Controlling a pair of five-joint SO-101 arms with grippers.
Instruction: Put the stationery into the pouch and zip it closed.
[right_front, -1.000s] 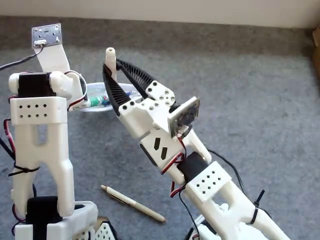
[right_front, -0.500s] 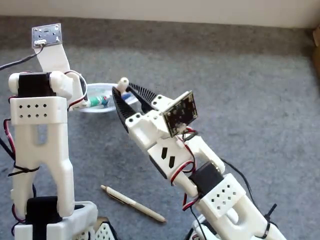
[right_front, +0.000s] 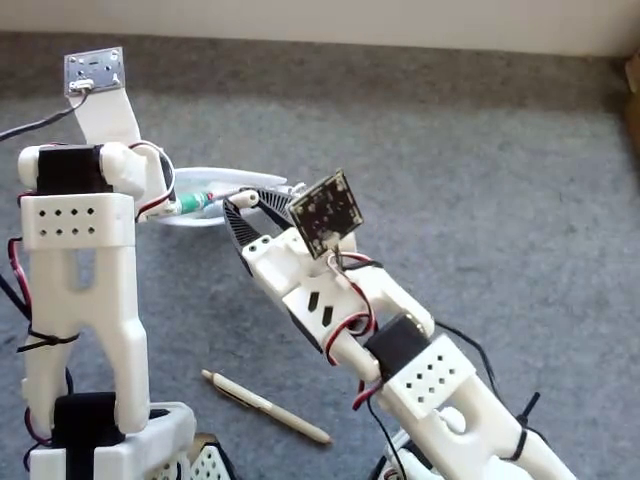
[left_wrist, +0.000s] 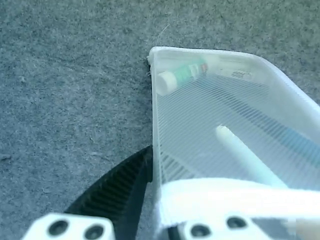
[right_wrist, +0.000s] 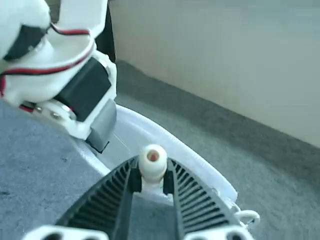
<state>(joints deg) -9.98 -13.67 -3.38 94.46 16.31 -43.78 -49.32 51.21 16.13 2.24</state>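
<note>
The translucent white pouch (right_front: 215, 180) lies on the grey carpet by the left arm, its mouth held up. My left gripper (left_wrist: 155, 170) is shut on the pouch (left_wrist: 215, 110) at its zipper edge. Inside are a green-labelled tube (left_wrist: 182, 75) and a pale pen (left_wrist: 245, 155). My right gripper (right_front: 245, 205) is shut on a cream stick (right_wrist: 152, 162), tilted down with the tip at the pouch's mouth (right_wrist: 165, 140). A beige pen (right_front: 265, 405) lies on the carpet near the arms' bases.
The left arm's white body (right_front: 80, 220) stands tall at the left, right beside the pouch. A pale wall (right_front: 400, 20) borders the carpet at the back. Open grey carpet (right_front: 500, 180) stretches to the right.
My right gripper has swung down and toward the pouch with the cream stick, from pointing upward to tip at the pouch's mouth. The left arm and the pen on the carpet stayed put.
</note>
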